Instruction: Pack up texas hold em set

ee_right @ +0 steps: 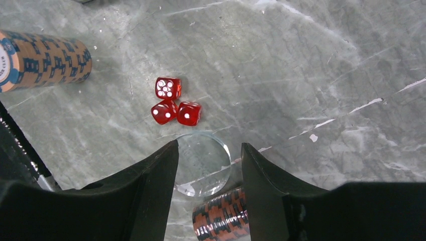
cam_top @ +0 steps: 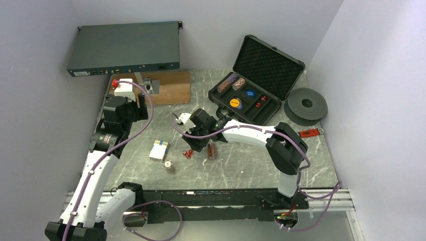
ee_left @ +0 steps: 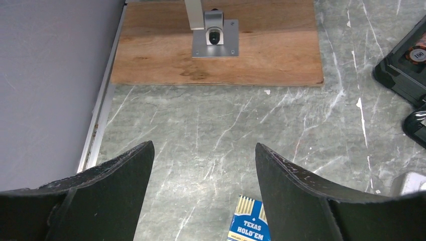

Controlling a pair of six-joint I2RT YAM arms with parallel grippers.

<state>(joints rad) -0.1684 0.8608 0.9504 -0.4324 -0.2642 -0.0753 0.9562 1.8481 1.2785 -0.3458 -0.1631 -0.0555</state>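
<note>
Right fingers (ee_right: 135,196) flank chip roll (ee_right: 221,221), box (ee_left: 248,221) lettered TEXAS HOLD'EM

Overhead from behind, wrist views close, right shares dice (ee_right: 164,111)

Card box (ee_left: 249,223) half beyond left wrist view's bottom edge

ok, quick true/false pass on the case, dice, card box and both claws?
1. Case is shut. False: its lid stands open.
2. Three dice lie loose on the table. True.
3. Left claw holds the card box. False: the claw is open and empty, and the box lies on the table.
4. Right claw straddles a chip roll. True.
</note>
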